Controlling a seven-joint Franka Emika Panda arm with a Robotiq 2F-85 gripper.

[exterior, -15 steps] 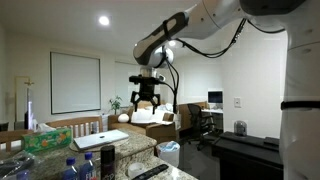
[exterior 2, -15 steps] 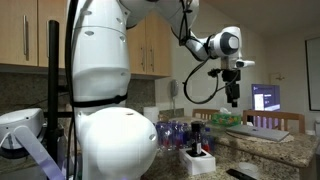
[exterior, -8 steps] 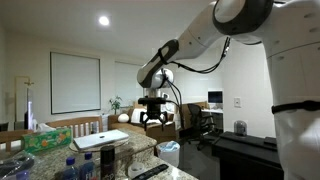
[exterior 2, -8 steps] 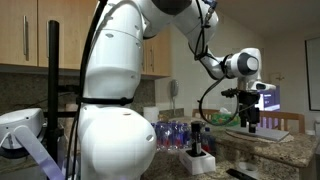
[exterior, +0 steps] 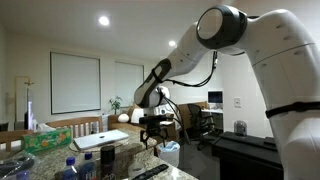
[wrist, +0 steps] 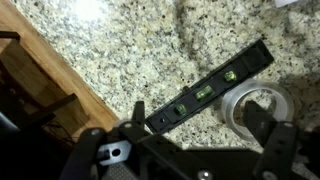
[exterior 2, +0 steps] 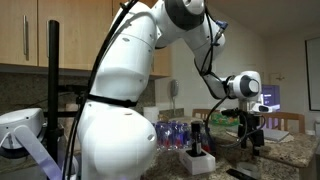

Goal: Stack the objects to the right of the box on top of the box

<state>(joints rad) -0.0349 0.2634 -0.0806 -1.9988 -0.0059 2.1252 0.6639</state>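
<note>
In the wrist view a slim black bar [wrist: 208, 88] with green windows lies slantwise on the speckled granite counter [wrist: 120, 50]. My gripper [wrist: 204, 120] hangs open just above it, one finger near the bar's lower end, the other over a roll of clear tape [wrist: 252, 108]. In both exterior views the gripper [exterior: 155, 137] [exterior 2: 253, 141] points down, low over the counter. The black bar [exterior 2: 240, 174] lies near the counter's front edge. A dark upright cylinder [exterior: 108, 160] [exterior 2: 197, 138] stands on a white box [exterior 2: 197, 161]. Nothing is held.
Clear blue-capped water bottles [exterior 2: 172, 134] [exterior: 75, 166] cluster on the counter. A green tissue box [exterior: 48, 139] and a flat white case [exterior: 100, 140] sit further back. A wooden chair [wrist: 35, 90] stands beside the counter edge. A lit monitor [exterior 2: 266, 98] is behind.
The arm has swung down and outward; the open gripper dropped from well above the counter to just over the black bar. Nothing on the counter has moved.
</note>
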